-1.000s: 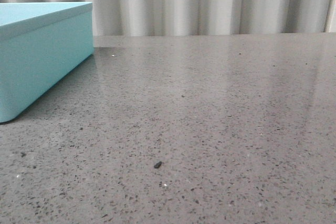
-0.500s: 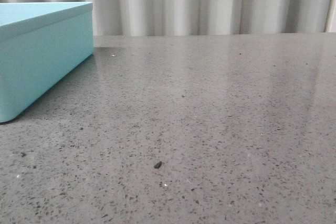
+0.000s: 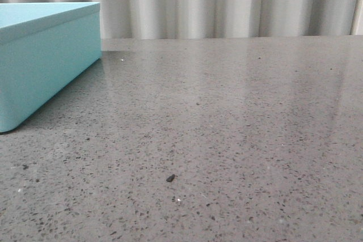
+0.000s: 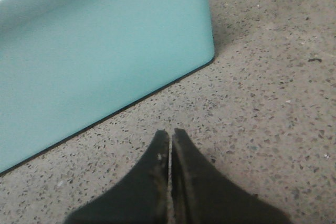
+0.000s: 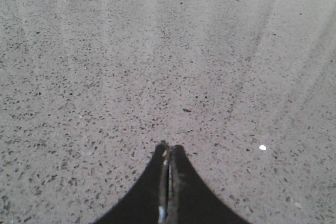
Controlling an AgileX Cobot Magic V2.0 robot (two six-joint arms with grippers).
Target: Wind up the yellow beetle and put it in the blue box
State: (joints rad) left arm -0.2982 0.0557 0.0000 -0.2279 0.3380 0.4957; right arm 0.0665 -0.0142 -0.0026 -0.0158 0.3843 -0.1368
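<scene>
The blue box [image 3: 45,55] stands at the far left of the speckled grey table in the front view, its flat lid on. In the left wrist view the blue box [image 4: 100,51] fills the area ahead of my left gripper [image 4: 171,132], which is shut with nothing between its black fingers and sits a short way off the box's side. My right gripper [image 5: 169,147] is shut too, empty, over bare tabletop. Neither gripper shows in the front view. The yellow beetle is out of view in every frame.
The table [image 3: 227,117] ends at a pleated pale curtain [image 3: 227,4] behind its far edge. A small dark speck [image 3: 170,178] lies near the front, and a white fleck [image 5: 262,148] lies beside my right gripper.
</scene>
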